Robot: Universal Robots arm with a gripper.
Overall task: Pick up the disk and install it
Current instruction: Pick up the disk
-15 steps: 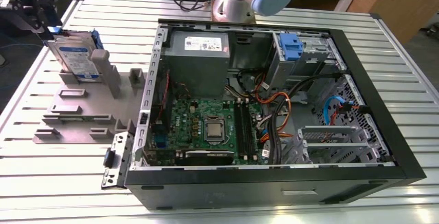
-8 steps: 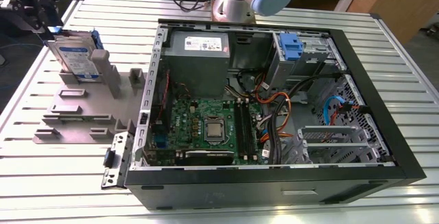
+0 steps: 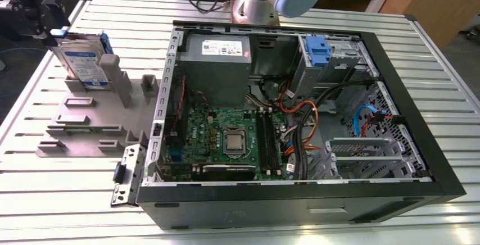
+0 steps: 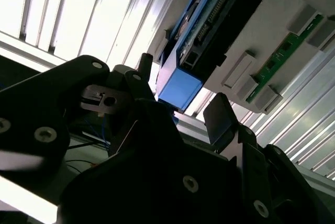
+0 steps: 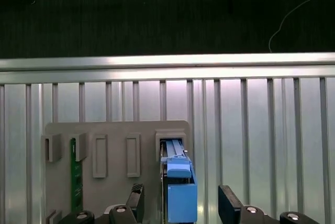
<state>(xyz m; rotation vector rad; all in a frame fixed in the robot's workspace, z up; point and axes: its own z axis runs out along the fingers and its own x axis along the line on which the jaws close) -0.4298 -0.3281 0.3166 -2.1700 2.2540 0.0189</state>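
Jaws apart, one finger on each side of the disk. A gap shows on both sides in the first wrist view, and no contact is seen. Gripper straddles the disk's blue-framed end in both wrist views.

Disk stands upright on edge in a slot of the grey fixture; its label face shows in the exterior view. Fixture lies flat on the bench, close to the bench edge at the exterior view's left, with the disk's slot toward the far corner.

Green memory stick stands in another fixture slot, apart from the disk.

Open case takes the middle of the bench, just beside the fixture. Inside it: power supply at the far wall, blue latch on the drive bay, motherboard on the floor.

Arm rises at the far bench edge.
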